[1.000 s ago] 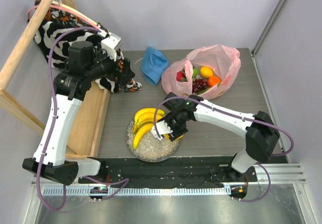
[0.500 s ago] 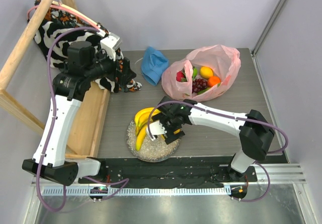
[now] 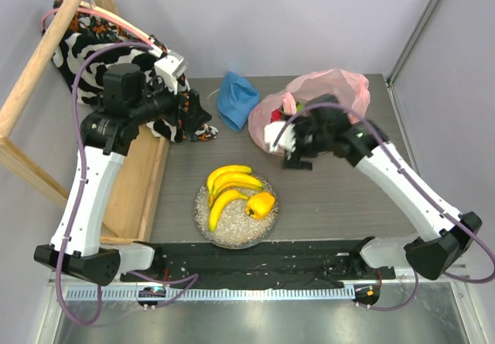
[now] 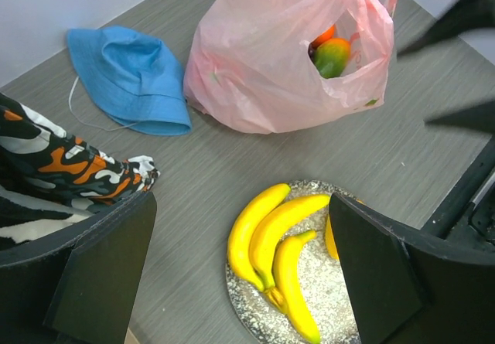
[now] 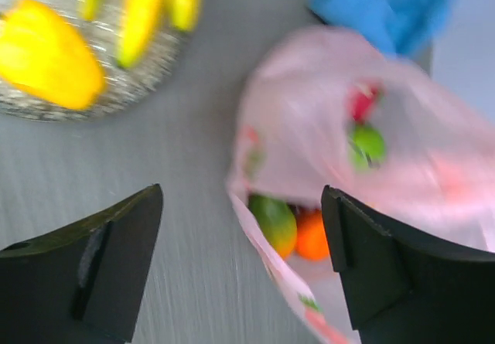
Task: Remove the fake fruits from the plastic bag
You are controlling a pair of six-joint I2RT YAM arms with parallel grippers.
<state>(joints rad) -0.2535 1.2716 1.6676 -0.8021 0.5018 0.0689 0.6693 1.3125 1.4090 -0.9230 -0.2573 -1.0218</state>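
The pink plastic bag (image 3: 346, 90) lies at the back right, mouth open. In the right wrist view the bag (image 5: 309, 139) holds a mango (image 5: 274, 222), an orange (image 5: 312, 234), a green apple (image 5: 370, 143) and a red dragon fruit (image 5: 362, 103). My right gripper (image 3: 298, 149) hovers open and empty over the bag's near-left edge (image 5: 244, 274). The banana bunch (image 3: 228, 189) and yellow pepper (image 3: 261, 204) lie on the speckled plate (image 3: 207, 222). My left gripper (image 3: 193, 116) is open and empty, high at the left (image 4: 240, 282). Grapes and lemon are hidden.
A blue cloth hat (image 3: 237, 99) lies left of the bag. Black-and-white patterned fabric (image 3: 85, 46) hangs over a wooden frame (image 3: 35, 73) at the left. The left wrist view shows the bag (image 4: 255, 73), the hat (image 4: 128, 77) and the bananas (image 4: 274, 240).
My right gripper let go of the yellow pepper on the plate, then swung back and right to the bag's edge. The left arm has not moved.
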